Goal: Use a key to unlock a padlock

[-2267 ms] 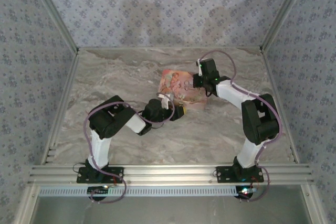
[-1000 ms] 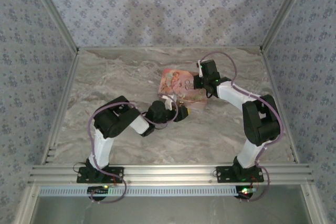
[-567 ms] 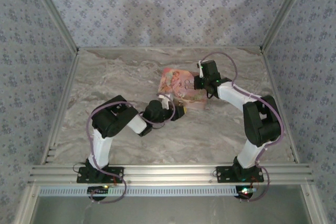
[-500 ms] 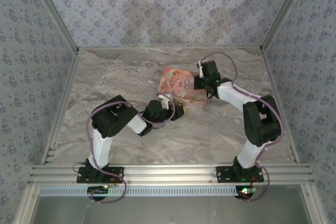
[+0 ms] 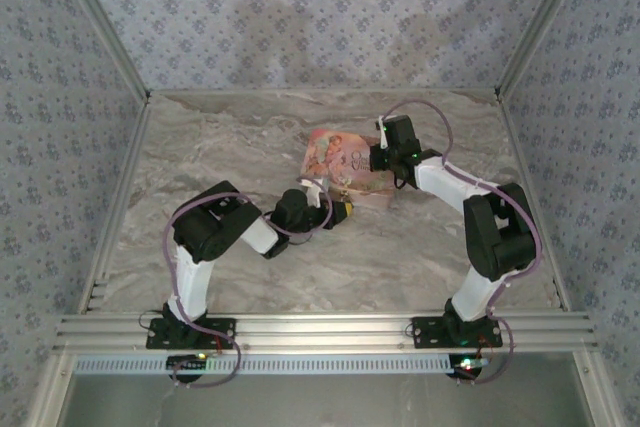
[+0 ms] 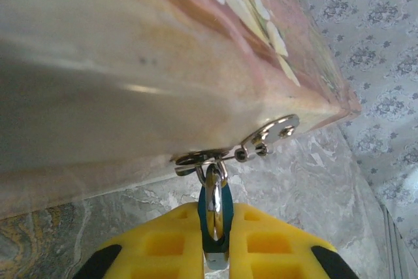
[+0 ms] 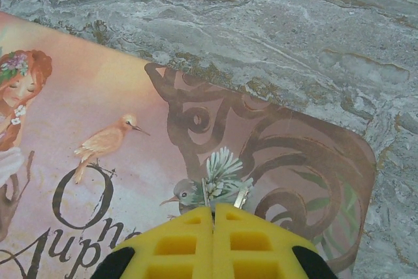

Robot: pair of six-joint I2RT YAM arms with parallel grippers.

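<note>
A small teal padlock (image 6: 213, 200) with a silver shackle hangs from the metal hasp (image 6: 261, 138) at the edge of a pink picture-covered box (image 5: 340, 157). My left gripper (image 6: 215, 223) is shut on the padlock, its yellow fingers (image 6: 163, 240) pressed to both sides. In the top view this gripper (image 5: 344, 209) sits at the box's near edge. My right gripper (image 7: 214, 210) is shut on a key (image 7: 241, 195), whose silver tips poke out just above the box lid (image 7: 130, 109). From above, the right gripper (image 5: 376, 159) hovers over the box's right part.
The box lies on a grey marble tabletop (image 5: 240, 147) inside patterned walls. An aluminium rail (image 5: 320, 327) runs along the near edge. Bare marble (image 7: 294, 44) lies beyond the box's far edge.
My left gripper's jaws have closed onto the padlock at the box's near edge. The right arm has barely moved.
</note>
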